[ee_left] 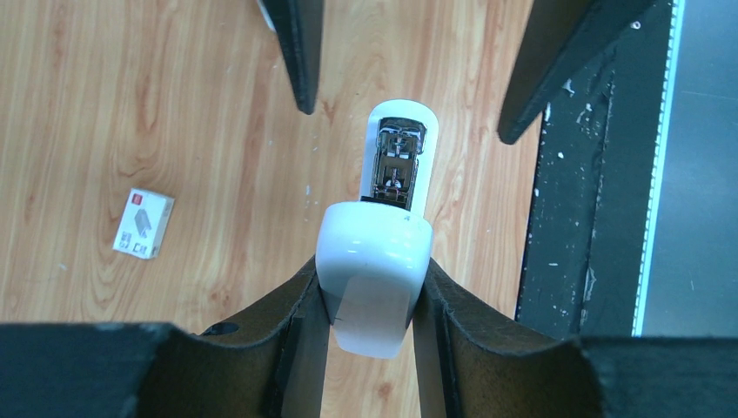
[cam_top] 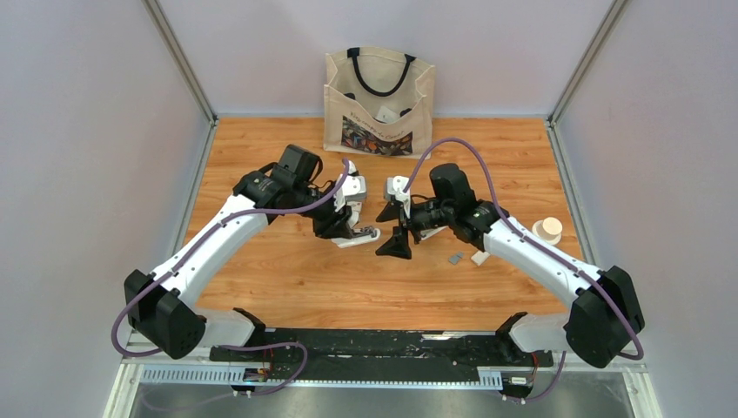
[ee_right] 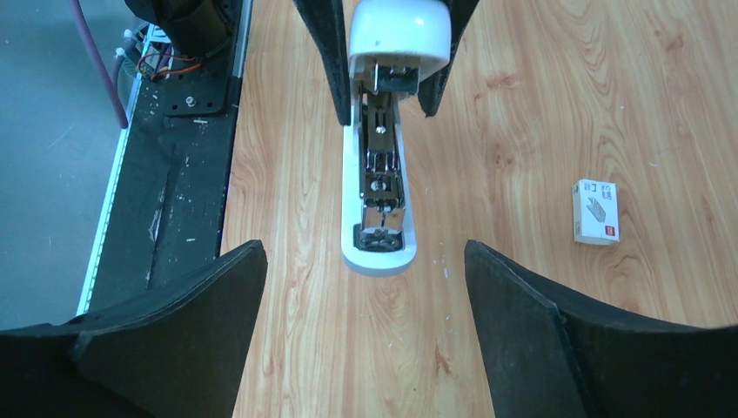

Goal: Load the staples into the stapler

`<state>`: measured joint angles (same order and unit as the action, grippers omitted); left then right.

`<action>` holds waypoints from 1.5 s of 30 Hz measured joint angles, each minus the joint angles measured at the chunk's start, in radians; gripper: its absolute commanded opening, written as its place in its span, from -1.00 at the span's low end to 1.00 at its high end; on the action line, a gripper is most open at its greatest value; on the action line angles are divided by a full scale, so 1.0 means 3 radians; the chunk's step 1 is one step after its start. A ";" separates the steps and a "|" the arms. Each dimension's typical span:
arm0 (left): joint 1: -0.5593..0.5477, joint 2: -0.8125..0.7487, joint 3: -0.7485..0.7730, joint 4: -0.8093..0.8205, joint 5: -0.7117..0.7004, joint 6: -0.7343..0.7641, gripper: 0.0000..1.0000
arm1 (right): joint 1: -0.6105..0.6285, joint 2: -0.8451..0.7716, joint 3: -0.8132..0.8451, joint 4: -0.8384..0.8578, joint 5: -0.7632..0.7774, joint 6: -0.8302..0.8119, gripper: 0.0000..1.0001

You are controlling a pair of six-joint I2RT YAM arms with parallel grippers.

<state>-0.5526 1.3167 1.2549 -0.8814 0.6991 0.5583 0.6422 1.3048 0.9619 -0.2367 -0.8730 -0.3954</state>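
Grey walls (cam_top: 87, 131) around a wooden table (cam_top: 287, 279). On it, stapler (ee_right: 376, 259) clenched at its raised lid (ee_right: 400, 30) by left gripper (ee_left: 372, 272) (presumably to hold the magazine (ee_right: 381, 174) bared). Facing it, right gripper (cam_top: 392, 230) spread and empty; staples (cam_top: 455, 258) on the wood beneath that arm.

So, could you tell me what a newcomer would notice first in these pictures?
Probably the white stapler, flipped open with its metal track showing, clamped in the left hand at the middle of the table. The right hand hangs wide open just opposite it. A printed tote bag stands at the far edge.
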 measured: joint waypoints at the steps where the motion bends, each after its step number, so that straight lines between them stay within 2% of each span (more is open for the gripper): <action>1: 0.0010 0.0000 -0.0001 0.0009 0.0004 -0.0006 -1.00 | 0.0000 0.0001 0.0000 0.0013 -0.0001 0.0019 0.75; 9: 0.0009 0.0000 -0.0038 0.0011 0.0094 -0.0015 -1.00 | 0.0001 0.0095 0.0003 0.0270 0.0008 0.0282 0.73; 20: -0.0045 0.0000 -0.0042 0.0009 0.0094 -0.0008 -1.00 | 0.0122 0.0399 0.0100 0.0164 -0.0034 0.0313 0.72; 30: -0.0095 0.0000 -0.0042 0.0006 0.0086 0.0001 -1.00 | 0.0149 0.0469 0.0165 0.0148 -0.0039 0.0306 0.54; 32: -0.0095 0.0000 -0.0042 0.0006 0.0086 0.0001 -1.00 | 0.0149 0.0478 0.0165 0.0121 -0.0043 0.0301 0.45; 34: -0.0095 0.0000 -0.0042 0.0006 0.0085 0.0001 -1.00 | 0.0149 0.0490 0.0165 0.0103 -0.0060 0.0294 0.24; 37: -0.0095 0.0000 -0.0042 0.0006 0.0085 0.0003 -1.00 | 0.0149 0.0496 0.0165 0.0067 -0.0092 0.0284 0.04; 39: -0.0095 0.0000 -0.0042 0.0008 0.0081 0.0003 -1.00 | 0.0149 0.0496 0.0167 0.0052 -0.0122 0.0282 -0.21; 41: -0.0094 0.0000 -0.0042 0.0013 0.0066 0.0004 -1.00 | 0.0149 0.0496 0.0168 0.0036 -0.0164 0.0275 -0.28; 45: -0.0098 0.0003 -0.0042 0.0004 0.0080 -0.0010 -1.00 | 0.0155 0.0496 0.0168 0.0033 -0.0178 0.0271 -0.70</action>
<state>-0.5819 1.3174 1.2423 -0.8803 0.7231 0.5552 0.6888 1.4536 1.0122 -0.2268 -0.9264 -0.3141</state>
